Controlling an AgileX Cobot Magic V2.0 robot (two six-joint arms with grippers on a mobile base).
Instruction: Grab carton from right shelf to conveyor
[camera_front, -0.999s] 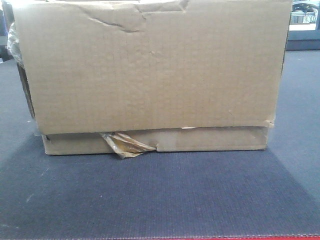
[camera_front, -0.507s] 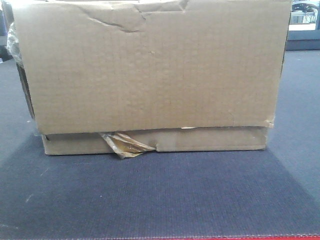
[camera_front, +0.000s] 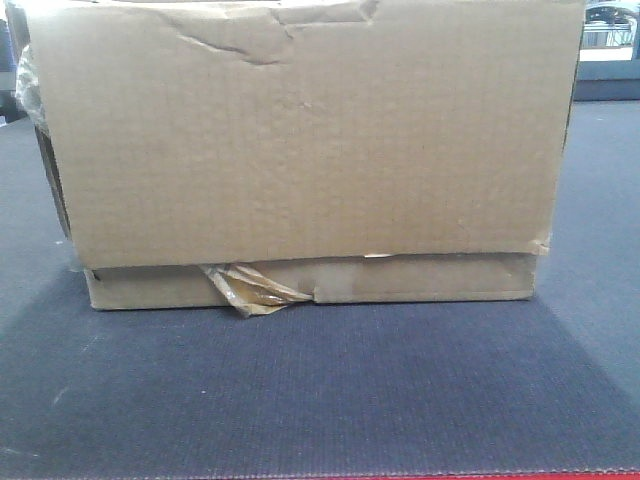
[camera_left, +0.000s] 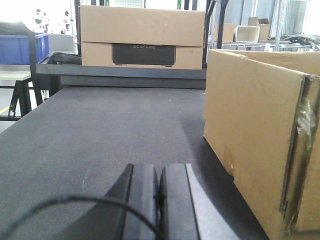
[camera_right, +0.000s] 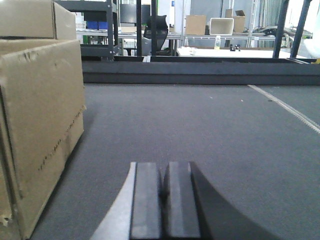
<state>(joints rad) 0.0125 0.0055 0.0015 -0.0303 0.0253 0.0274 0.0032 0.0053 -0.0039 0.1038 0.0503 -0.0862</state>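
Both grippers sit low at the bottom edge of their wrist views, jaws pressed together with nothing between them: the left gripper (camera_left: 159, 192) bottom centre over the conveyor (camera_left: 100, 130), a thin black cable (camera_left: 75, 202) curving across the lower left in front of it; the right gripper (camera_right: 163, 200) bottom centre of its own view, also over the dark belt

Beyond the left gripper the carton (camera_left: 255, 130) fills the right side of the frame, resting on the belt, apart from the fingers, with tape down its near corner edge. In the right wrist view it takes up the left side, again clear of the fingers

From the front view the carton stands in the middle of the frame on the ribbed belt, its upper rim creased and a twisted strip of amber tape (camera_front: 250, 288) hanging at its lower left. A thin red edge (camera_front: 400, 476) runs along the bottom of the frame

At the top of the left wrist view, past the belt's far end, a second box (camera_left: 142, 36) with a dark panel stands on a dark surface, and a blue bin (camera_left: 20, 47) shows at the upper left
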